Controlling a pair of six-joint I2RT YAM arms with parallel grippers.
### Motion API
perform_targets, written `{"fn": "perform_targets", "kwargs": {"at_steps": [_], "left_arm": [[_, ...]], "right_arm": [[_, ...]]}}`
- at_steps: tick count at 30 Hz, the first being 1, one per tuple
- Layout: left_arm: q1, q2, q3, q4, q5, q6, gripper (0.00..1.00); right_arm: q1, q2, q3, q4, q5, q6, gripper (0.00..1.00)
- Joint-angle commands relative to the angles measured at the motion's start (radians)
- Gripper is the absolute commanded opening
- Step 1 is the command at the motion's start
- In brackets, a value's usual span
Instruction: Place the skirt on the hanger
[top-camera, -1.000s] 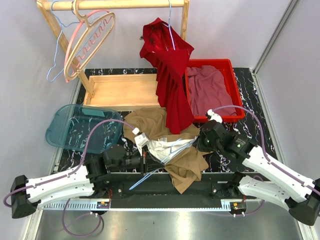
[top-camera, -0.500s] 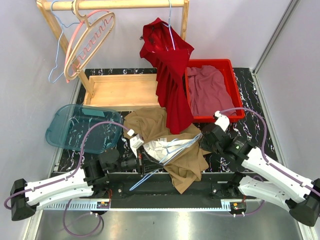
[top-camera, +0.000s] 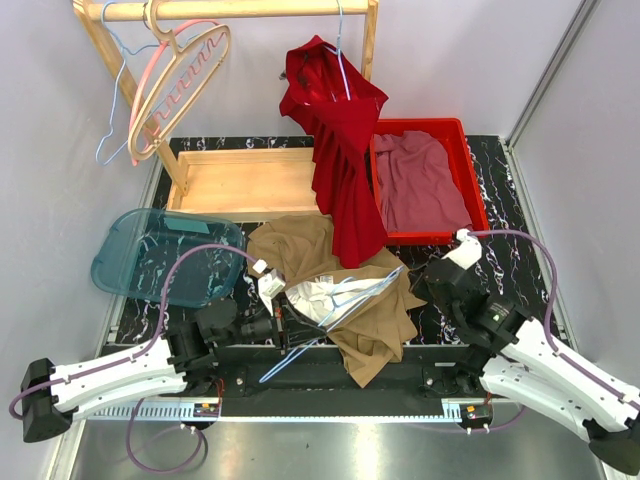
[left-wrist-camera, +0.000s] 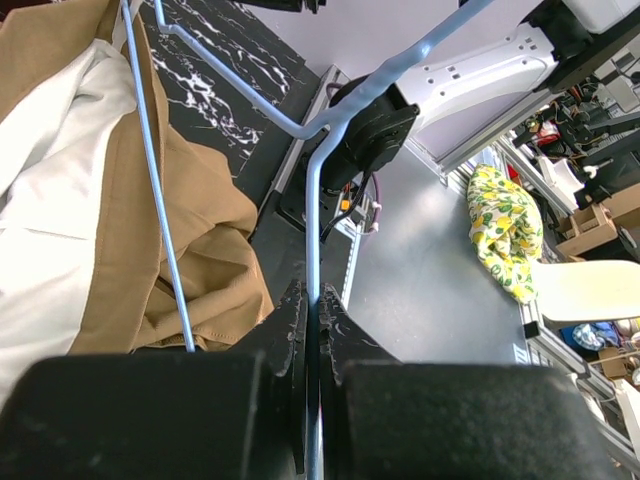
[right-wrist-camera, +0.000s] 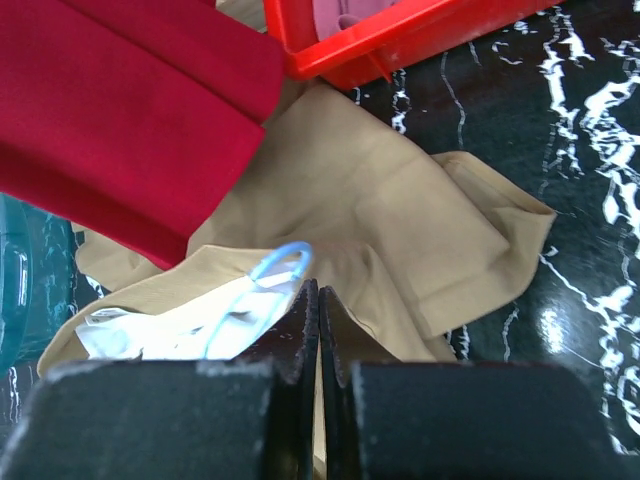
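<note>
Overall: a tan skirt (top-camera: 375, 320) lies crumpled on the black marbled table (top-camera: 500, 190), close to the front edge and between the two arms.
Lining: the skirt's white lining (top-camera: 318, 297) is turned outward at the middle of the heap.
Wire: a light blue hanger (top-camera: 365, 287) lies slanted across the skirt. One end is over the lining and the other reaches past the near edge of the cloth. Whether it passes through the waist, I cannot tell.
Left arm: the left gripper (top-camera: 288, 325) sits well above the table at the skirt's left side. In its wrist view the fingers (left-wrist-camera: 285, 330) are pinched tight on the hanger's wire, which runs straight out from between them.
Right arm: the right gripper (top-camera: 425, 285) is at the skirt's right edge. In its wrist view the fingers (right-wrist-camera: 295, 330) are pressed together with nothing between them, above the tan cloth and near a bent loop of the wire.
Behind: a red dress (top-camera: 340, 150) hangs from the wooden rail (top-camera: 240, 10), its hem resting on the skirt's far edge.
Right rear: a red bin (top-camera: 478, 205) holds a mauve cloth (top-camera: 415, 180).
Left rear: a wooden hanger (top-camera: 178, 88) hangs on the rail beside pink and blue ones.
Left side: a clear blue tub (top-camera: 160, 255) lies just beside the skirt.
</note>
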Motion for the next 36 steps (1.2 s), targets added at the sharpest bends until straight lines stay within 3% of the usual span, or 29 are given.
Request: {"fn": "perform_targets", "kwargs": {"at_steps": [1, 23, 36], "left_arm": [[-0.005, -0.012, -0.006, 0.119, -0.008, -0.002, 0.00], [-0.005, 0.005, -0.013, 0.160, 0.040, -0.019, 0.00], [-0.004, 0.069, -0.019, 0.251, 0.008, -0.015, 0.00]], "right_arm": [[-0.005, 0.029, -0.024, 0.122, 0.003, -0.037, 0.00], [-0.003, 0.119, -0.083, 0.337, 0.009, -0.084, 0.00], [-0.003, 0.052, -0.135, 0.455, -0.232, -0.152, 0.00]]}}
